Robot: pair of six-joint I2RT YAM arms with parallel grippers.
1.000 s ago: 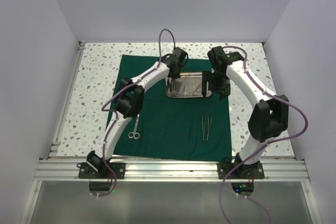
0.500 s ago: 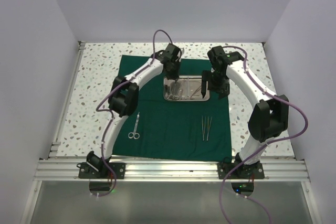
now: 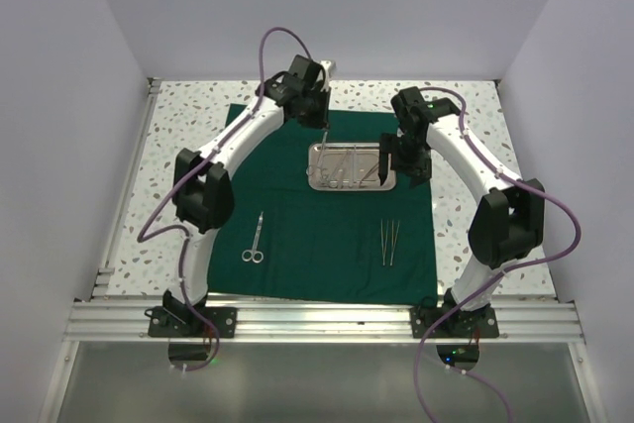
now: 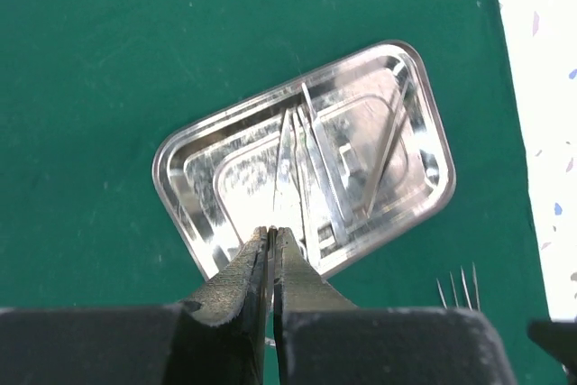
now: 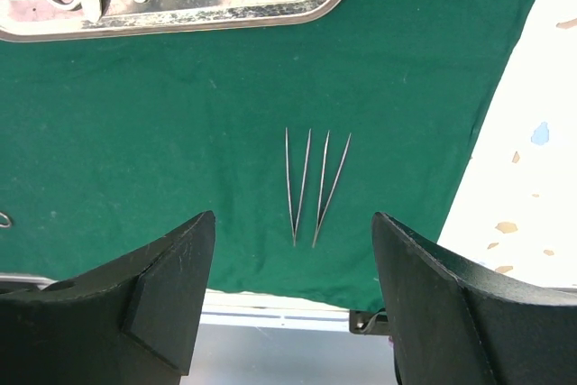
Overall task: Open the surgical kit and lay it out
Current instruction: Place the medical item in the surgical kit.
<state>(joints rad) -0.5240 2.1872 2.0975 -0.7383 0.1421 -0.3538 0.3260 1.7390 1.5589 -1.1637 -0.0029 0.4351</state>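
Under the left gripper: a steel tray on the green drape.
Its fingers are pinched together on a slender steel instrument, held above the tray's far edge. Beyond the tips, more shiny instruments lie loose inside the tray. The right gripper, spread wide, hangs over two tweezers lying side by side on the flat drape, with the tray just ahead of it. Well back toward the left arm's base lie the scissors.

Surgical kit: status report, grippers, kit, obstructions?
Left gripper shut on slender steel instrument above shiny rectangular steel tray. Right gripper open, empty. Dark green cloth drape spread; steel scissors, two tweezers laid out. Nothing obstructing.
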